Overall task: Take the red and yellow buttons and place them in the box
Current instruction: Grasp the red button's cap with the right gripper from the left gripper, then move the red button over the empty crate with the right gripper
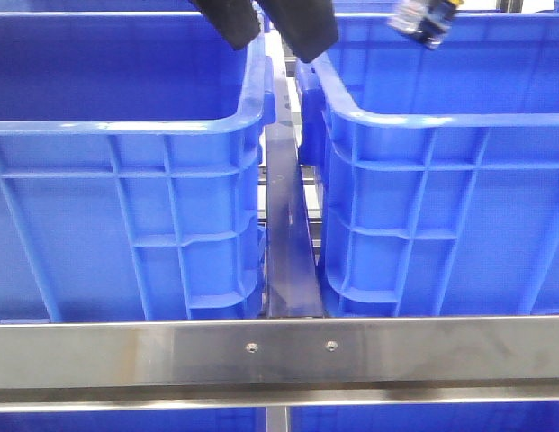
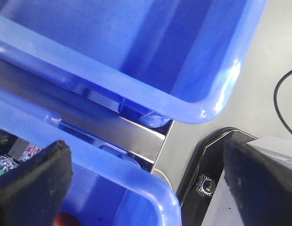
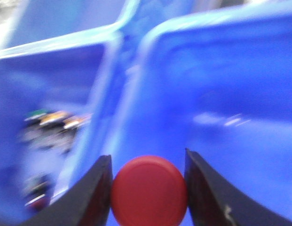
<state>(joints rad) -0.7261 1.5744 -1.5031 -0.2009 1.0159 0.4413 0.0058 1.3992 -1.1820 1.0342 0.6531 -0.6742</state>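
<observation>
My right gripper [image 3: 148,188] is shut on the dark red button [image 3: 149,190], its round cap squeezed between both black fingers. It hangs over the inside of a blue crate [image 3: 221,94], close to where the two crates meet; this view is blurred. In the front view two like blue crates stand side by side, the left one [image 1: 126,126] and the right one [image 1: 423,117]. My left gripper [image 1: 265,27] is wide open and empty above the gap between them; it also shows in the left wrist view [image 2: 146,188], straddling a crate corner [image 2: 150,188]. I cannot make out the yellow button.
A steel rail [image 1: 279,351] crosses in front of the crates and a dark bar [image 1: 286,234] runs between them. Several small mixed parts [image 3: 51,122] lie blurred in one crate. A small red thing [image 2: 66,220] shows inside the crate under my left finger. A blurred object [image 1: 423,20] hangs at the top right.
</observation>
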